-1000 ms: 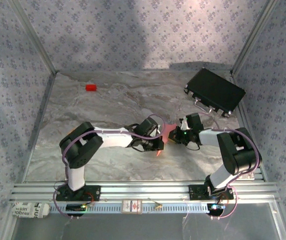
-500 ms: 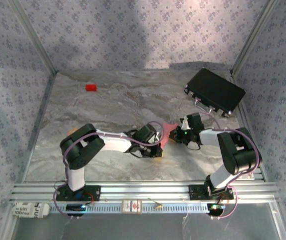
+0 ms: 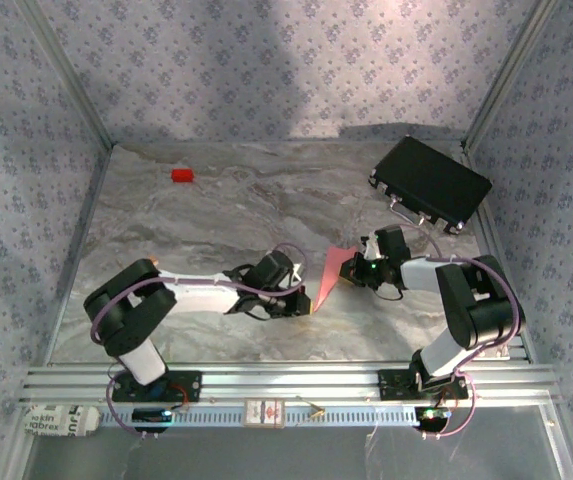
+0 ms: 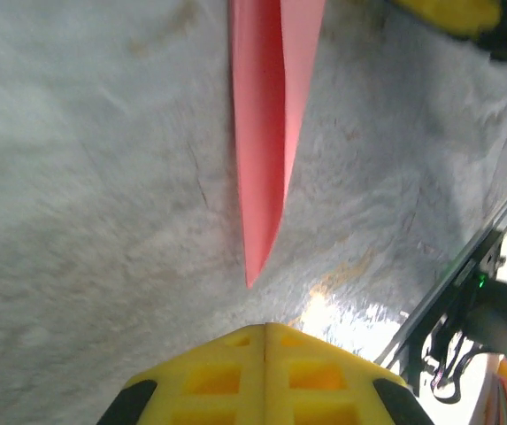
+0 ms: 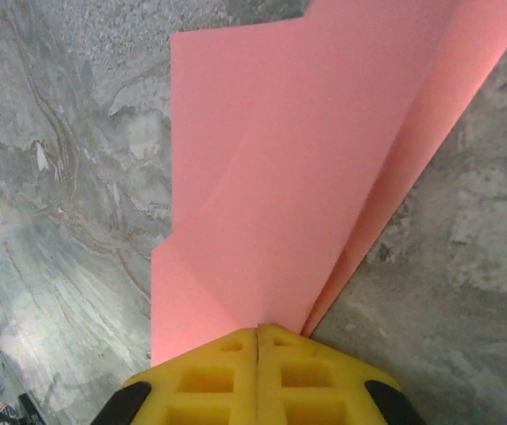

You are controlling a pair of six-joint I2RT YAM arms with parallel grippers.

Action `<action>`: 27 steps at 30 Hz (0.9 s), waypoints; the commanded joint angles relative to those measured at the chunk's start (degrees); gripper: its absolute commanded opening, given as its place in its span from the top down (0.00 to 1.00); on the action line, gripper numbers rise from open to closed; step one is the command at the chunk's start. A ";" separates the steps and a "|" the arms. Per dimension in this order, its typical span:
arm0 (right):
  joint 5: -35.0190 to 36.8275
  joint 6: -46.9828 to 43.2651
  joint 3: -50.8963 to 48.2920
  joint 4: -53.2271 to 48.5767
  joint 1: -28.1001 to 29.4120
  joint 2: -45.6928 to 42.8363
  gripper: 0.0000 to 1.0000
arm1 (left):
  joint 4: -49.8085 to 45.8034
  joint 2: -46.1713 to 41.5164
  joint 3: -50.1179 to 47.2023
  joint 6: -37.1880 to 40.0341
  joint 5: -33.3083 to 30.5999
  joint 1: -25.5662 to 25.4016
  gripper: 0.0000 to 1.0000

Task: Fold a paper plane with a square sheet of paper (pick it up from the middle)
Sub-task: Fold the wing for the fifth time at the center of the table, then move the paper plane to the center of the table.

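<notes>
The square sheet of paper is folded into a slim salmon-pink paper plane (image 3: 330,274) that lies mid-table with its tip toward the near left. My right gripper (image 3: 354,276) is at its wide rear end. In the right wrist view the yellow fingers (image 5: 258,331) are shut, and the folded paper (image 5: 288,168) runs out from their seam. My left gripper (image 3: 306,303) sits just off the pointed tip. The left wrist view has its yellow jaws (image 4: 265,329) shut and empty, a small gap short of the paper tip (image 4: 251,274).
A small red block (image 3: 182,175) lies at the back left. A black case (image 3: 430,184) lies at the back right. Patterned walls close in the table on three sides, and an aluminium rail (image 3: 286,380) runs along the near edge.
My left gripper has slid toward the near left along the paper and come off its tip, uncovering the whole dart. The right gripper has stayed at the rear end.
</notes>
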 commanded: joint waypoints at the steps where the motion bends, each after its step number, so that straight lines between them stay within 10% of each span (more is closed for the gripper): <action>1: -1.27 -2.78 0.48 -3.88 0.26 -2.94 0.92 | -1.46 -0.21 0.86 0.92 -0.72 3.30 0.93; 27: 1.82 -0.72 -6.48 -8.48 1.23 -13.51 0.80 | -1.44 16.67 15.94 4.43 9.62 6.09 0.68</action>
